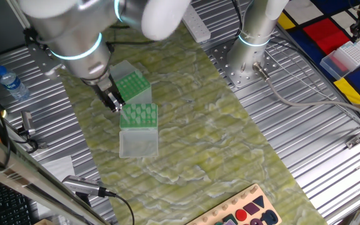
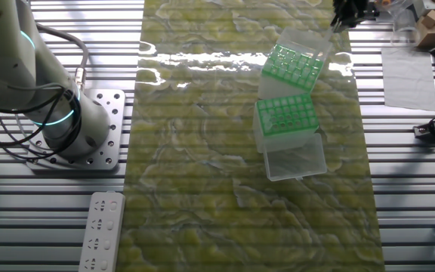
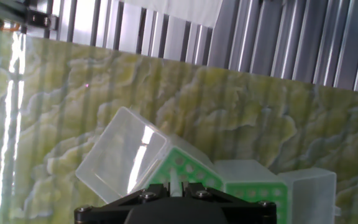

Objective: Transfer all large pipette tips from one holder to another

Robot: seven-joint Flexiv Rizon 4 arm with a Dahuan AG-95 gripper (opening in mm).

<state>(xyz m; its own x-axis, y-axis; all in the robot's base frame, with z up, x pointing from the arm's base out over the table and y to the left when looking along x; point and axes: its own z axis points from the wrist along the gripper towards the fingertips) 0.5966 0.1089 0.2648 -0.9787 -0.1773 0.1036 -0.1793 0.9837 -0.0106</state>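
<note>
Nearest, the gripper (image 1: 112,102) pinches 1 pale large pipette tip (image 3: 174,184), nearly closed, above 2 green racks (image 2: 287,117).

pale mint-green large pipette tips (image 1: 139,113), upright, tight grid, in clear rack

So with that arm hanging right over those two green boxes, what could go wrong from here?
The two tip boxes sit touching: the near box partly filled with pale pipette tips and the far box beside it. The gripper hangs close over where they meet, so a slightly off descent might nudge a box aside. Both open clear lids stick out and could get clipped. A thin pale piece between the fingers might be a tip; it could slip.
</note>
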